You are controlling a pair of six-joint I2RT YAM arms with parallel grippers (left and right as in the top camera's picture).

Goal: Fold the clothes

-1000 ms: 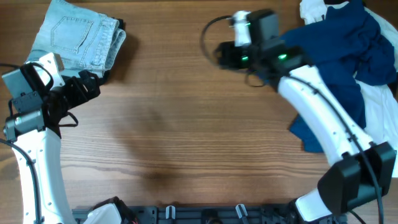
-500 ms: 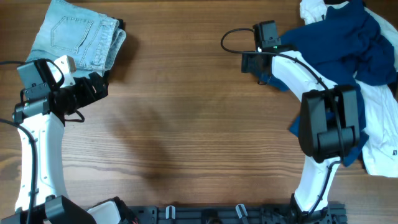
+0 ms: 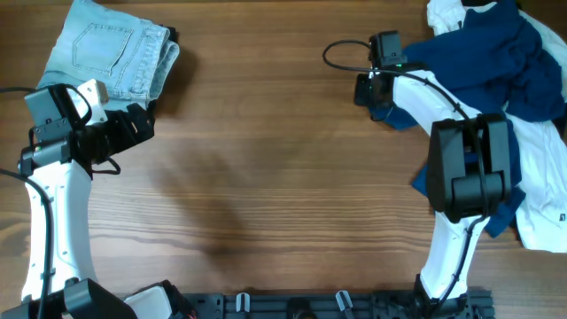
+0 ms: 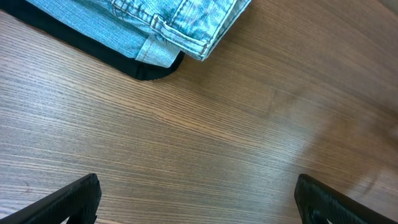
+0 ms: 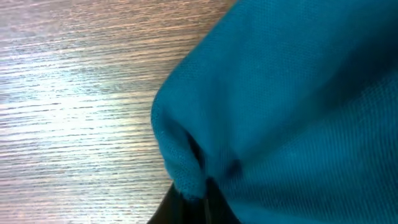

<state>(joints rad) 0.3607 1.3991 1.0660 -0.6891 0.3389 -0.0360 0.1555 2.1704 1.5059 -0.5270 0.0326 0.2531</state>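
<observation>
Currently gripped: dark-blue shirt (image 3: pixel 496 53), heaped at 2 o'clock; right gripper (image 3: pixel 376 96) clamped on its edge.
Left gripper (image 3: pixel 140 126): we see its jaws wide apart, at 9 o'clock.
Folded denim (image 3: pixel 111 53): 11 o'clock.
White shirt (image 3: pixel 540 177): beneath the blue one, 3 o'clock.

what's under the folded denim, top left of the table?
A black piece lies under the folded light-blue denim; only its edge shows along the denim's border. The rest of it, and anything else beneath, is covered.
</observation>
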